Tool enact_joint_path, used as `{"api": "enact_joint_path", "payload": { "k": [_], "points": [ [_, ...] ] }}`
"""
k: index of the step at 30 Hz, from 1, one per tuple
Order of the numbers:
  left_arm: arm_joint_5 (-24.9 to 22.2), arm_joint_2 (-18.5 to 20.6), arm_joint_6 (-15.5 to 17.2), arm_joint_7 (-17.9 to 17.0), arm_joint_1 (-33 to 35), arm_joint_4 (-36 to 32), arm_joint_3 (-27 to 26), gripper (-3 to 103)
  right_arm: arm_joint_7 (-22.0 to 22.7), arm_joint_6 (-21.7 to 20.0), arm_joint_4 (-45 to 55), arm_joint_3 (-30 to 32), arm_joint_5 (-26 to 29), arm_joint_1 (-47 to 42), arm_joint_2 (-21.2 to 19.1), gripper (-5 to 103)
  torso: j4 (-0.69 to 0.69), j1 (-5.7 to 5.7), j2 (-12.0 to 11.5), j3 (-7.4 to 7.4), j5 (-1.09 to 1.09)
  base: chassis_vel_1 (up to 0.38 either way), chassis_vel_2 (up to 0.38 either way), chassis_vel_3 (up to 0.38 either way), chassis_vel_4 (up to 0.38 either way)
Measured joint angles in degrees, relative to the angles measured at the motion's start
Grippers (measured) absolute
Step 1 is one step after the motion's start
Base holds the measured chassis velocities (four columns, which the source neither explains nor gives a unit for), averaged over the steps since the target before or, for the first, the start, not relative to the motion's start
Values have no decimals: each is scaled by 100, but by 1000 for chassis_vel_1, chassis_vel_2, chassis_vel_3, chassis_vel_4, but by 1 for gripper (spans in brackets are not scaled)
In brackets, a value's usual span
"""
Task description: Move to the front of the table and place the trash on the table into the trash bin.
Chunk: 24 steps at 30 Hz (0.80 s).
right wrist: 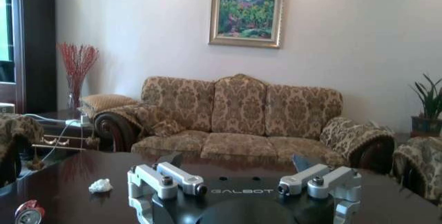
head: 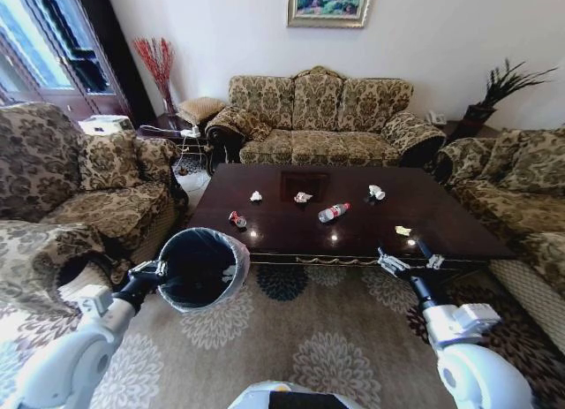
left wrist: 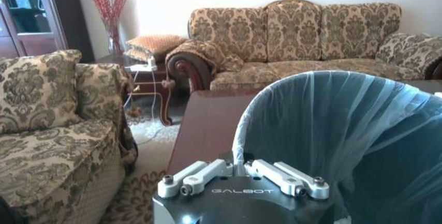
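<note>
Facing the bench from its front edge, the robot looks set to begin picking, and in my judgement the step goes best if the bin is held steady just off the near left corner while the free arm reaches over for the nearest piece. Left end effector is clamped on the bin's rim, fingers closed over its edge, the clear-lined mouth tilted toward the bench. Right end effector hovers at the near right edge with fingers spread and nothing between them. The yellow wrapper lies closest to it, so it seems the easiest first grasp; a flat scrap on glossy wood may slide, so a pinch from above would suit. Counted on the bench: one bottle near the middle, one can toward the left, three paper wads, one wrapper.
</note>
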Motion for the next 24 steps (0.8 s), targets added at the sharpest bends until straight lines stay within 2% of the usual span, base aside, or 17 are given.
{"api": "enact_joint_path", "payload": {
  "k": [24],
  "points": [
    [10, -47, -164, -12, 78, 35, 33, 2, -1, -151, -11, 19, -101, -23, -5, 100, 0, 314, 694, 383, 0, 0, 0, 0, 0]
  ]
}}
